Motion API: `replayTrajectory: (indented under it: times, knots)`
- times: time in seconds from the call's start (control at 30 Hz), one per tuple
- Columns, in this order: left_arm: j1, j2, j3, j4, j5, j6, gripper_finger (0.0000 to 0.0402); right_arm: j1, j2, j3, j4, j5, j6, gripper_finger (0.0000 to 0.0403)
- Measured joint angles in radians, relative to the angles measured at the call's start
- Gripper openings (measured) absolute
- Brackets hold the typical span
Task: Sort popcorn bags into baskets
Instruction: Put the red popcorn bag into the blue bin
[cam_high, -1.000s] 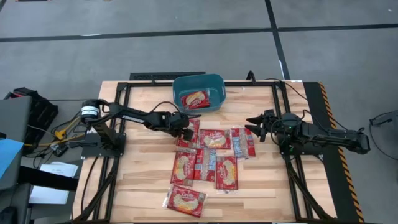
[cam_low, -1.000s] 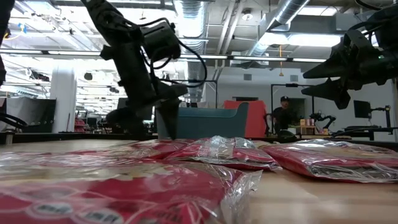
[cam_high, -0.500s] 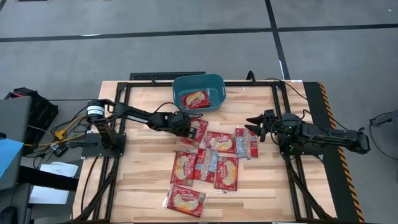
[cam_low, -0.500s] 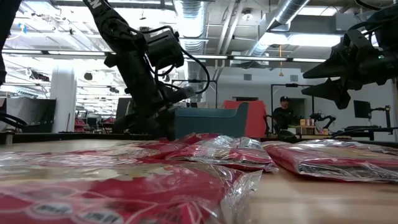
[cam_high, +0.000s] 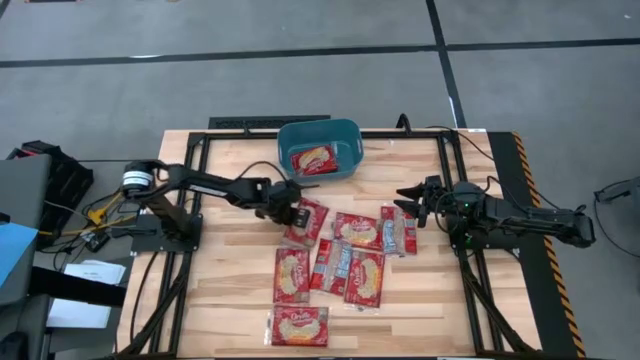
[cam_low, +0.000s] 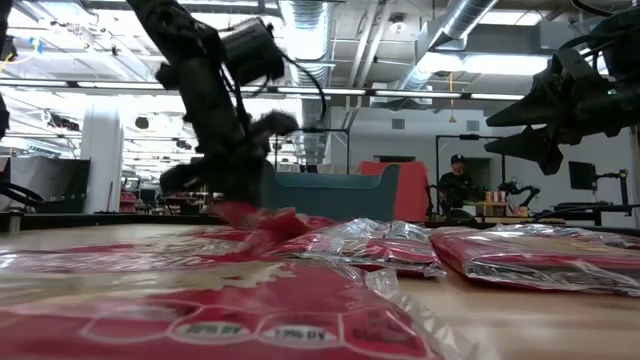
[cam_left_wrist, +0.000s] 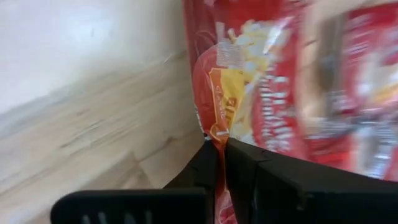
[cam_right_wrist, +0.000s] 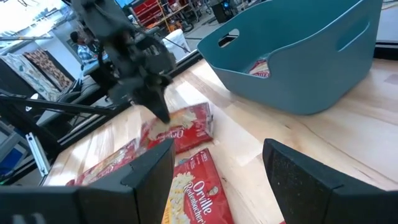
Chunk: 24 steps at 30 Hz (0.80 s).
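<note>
The left gripper (cam_high: 292, 213) is now clamped on the near edge of a flat red popcorn bag (cam_high: 306, 220) with a cream-yellow oval picture, just below the teal-blue plastic tub (cam_high: 320, 150). Half a second ago this gripper was pressing further into the pile; it is now starting to rise, drawing the bag up with it. The left wrist view is showing the two dark fingers (cam_left_wrist: 208, 163) pinched together on the crinkled plastic seam, so the grasp is looking secured. Several loose bags below the tub are sitting straighter than before, notably the lowest one (cam_high: 299, 326), which is now lying squarer to the counter (cam_high: 230, 270) edge.

Judging from this, the pick step is finishing and the lift and carry up to the tub is coming next. One bag (cam_high: 314, 158) is already lying inside the tub; about seven are still lying on the counter below it, some overlapping, a few showing blue-grey and white sides.

The right gripper (cam_high: 414, 203) is hovering to the lower right of the tub with its fingers apart, holding nothing, waiting.

The gripped bag is thin, glossy and floppy, likely to sag or slip.
</note>
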<state>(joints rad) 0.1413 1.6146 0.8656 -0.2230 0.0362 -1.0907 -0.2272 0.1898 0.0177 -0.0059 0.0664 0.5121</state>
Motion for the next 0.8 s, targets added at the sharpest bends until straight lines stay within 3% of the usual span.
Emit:
replayTrajectory:
  times: [0.17,0.37,0.53,0.8]
  knots:
    - [0.001,-0.096,0.041,-0.064,0.007,0.033,0.0001,0.0,0.0,0.0,0.0,0.001,0.0,0.027]
    - [0.016,-0.133,0.216,-0.239,0.009,0.19,0.0,0.0,0.0,0.0,0.002,0.009,0.0,0.0269]
    - [0.084,-0.121,0.394,-0.392,0.009,0.438,0.0,0.0,0.0,0.0,0.002,0.012,0.0,0.0269]
    - [0.301,-0.026,0.639,-0.563,0.011,0.877,0.0,-0.004,0.008,-0.001,0.002,0.015,0.002,0.0269]
